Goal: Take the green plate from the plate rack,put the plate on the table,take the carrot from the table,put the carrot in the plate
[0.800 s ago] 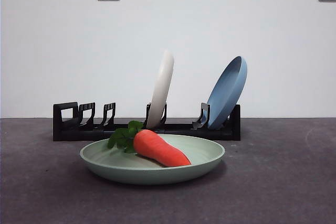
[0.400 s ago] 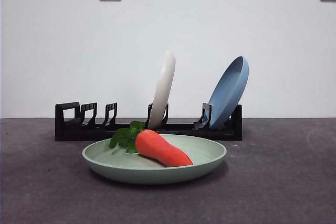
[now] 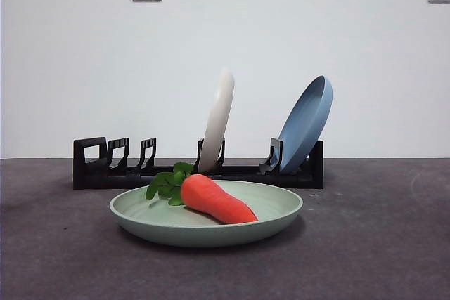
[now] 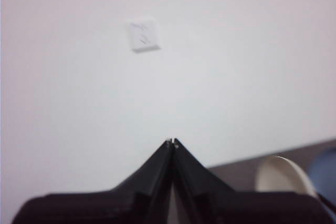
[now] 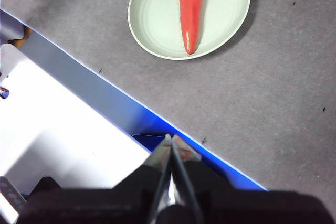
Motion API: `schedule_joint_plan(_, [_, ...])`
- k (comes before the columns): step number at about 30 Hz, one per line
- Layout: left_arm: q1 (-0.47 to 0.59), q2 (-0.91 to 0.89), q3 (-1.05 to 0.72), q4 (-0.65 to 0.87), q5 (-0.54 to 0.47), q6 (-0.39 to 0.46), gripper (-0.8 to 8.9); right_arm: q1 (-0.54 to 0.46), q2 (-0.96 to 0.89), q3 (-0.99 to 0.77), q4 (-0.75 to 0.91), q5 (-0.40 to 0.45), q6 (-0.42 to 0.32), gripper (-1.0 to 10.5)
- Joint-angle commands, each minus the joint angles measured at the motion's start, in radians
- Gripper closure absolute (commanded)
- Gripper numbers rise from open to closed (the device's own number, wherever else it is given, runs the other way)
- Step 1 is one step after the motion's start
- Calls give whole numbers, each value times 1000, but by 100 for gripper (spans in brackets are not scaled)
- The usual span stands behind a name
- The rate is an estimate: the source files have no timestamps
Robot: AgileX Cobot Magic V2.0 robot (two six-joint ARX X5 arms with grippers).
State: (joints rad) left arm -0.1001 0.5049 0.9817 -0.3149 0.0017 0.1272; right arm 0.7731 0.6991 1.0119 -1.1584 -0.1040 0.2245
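Note:
The green plate [image 3: 206, 223] lies flat on the dark grey table [image 3: 380, 244] in front of the black plate rack [image 3: 140, 173]. The orange carrot [image 3: 214, 200] lies in the plate, its green leaves toward the rack's loop end. The right wrist view shows the plate [image 5: 220, 19] and the carrot [image 5: 190, 9] from above, far from my right gripper [image 5: 171, 139], which is shut and empty over the table's edge. My left gripper [image 4: 172, 142] is shut and empty, raised and facing the white wall. Neither gripper shows in the front view.
A cream-white plate [image 3: 218, 121] and a light blue plate [image 3: 306, 124] stand in the rack. The cream plate's edge [image 4: 281, 174] shows in the left wrist view. A blue strip [image 5: 105, 98] and a white surface [image 5: 58, 145] border the table on the right arm's side.

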Motion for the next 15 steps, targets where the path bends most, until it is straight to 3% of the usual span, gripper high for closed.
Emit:
schedule_joint_plan(1, [54,-89,-213,125,1,11,816,2,-2,-1,5,2,3,946])
schedule_joint_plan(5, [96,-208,-443,217,4,-5,816,2,-2,-1,5,2,3,946])
schedule_joint_plan(15, [115,-394,-819,241,2,-30,816,2,-2,-1,5,2,3,946])
